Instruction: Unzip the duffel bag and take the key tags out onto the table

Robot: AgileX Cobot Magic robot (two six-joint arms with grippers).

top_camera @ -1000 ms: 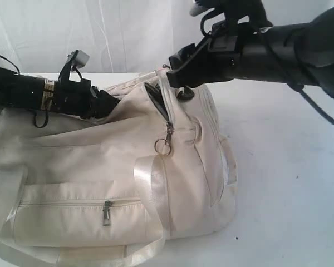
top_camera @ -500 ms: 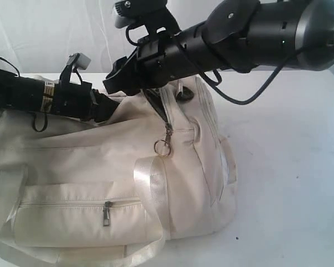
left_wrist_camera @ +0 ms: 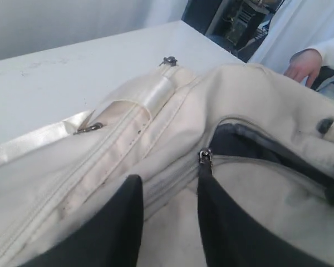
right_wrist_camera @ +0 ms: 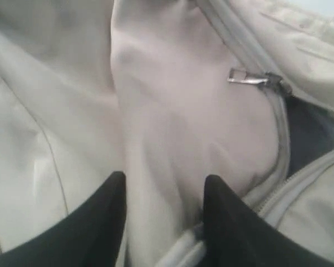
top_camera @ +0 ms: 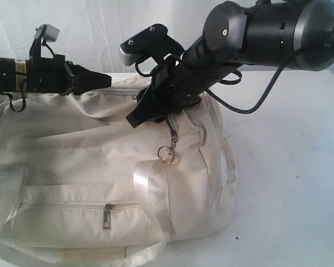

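The cream-white duffel bag (top_camera: 89,167) lies on the white table (top_camera: 289,167). Its top zip is partly undone, showing dark grey lining (left_wrist_camera: 250,142) beyond the slider (left_wrist_camera: 205,156). My left gripper (top_camera: 104,82) hovers open just over the bag's top, its fingers (left_wrist_camera: 134,192) straddling the zip line (left_wrist_camera: 168,186). My right gripper (top_camera: 134,118) points down onto the bag's top, open, with its fingertips (right_wrist_camera: 118,183) against the fabric beside the opening (right_wrist_camera: 164,183). A metal pull (right_wrist_camera: 247,78) lies near it. The key tags are hidden.
A ringed zip pull (top_camera: 168,150) hangs on the bag's near side, above a shiny handle strap (top_camera: 153,183). A front pocket zip (top_camera: 107,214) is closed. A person's hand (left_wrist_camera: 303,61) rests past the table's far edge. Bare table lies right of the bag.
My right arm swung left and down from above the bag onto its top. My left gripper drew back leftward and rose out of the fabric fold.
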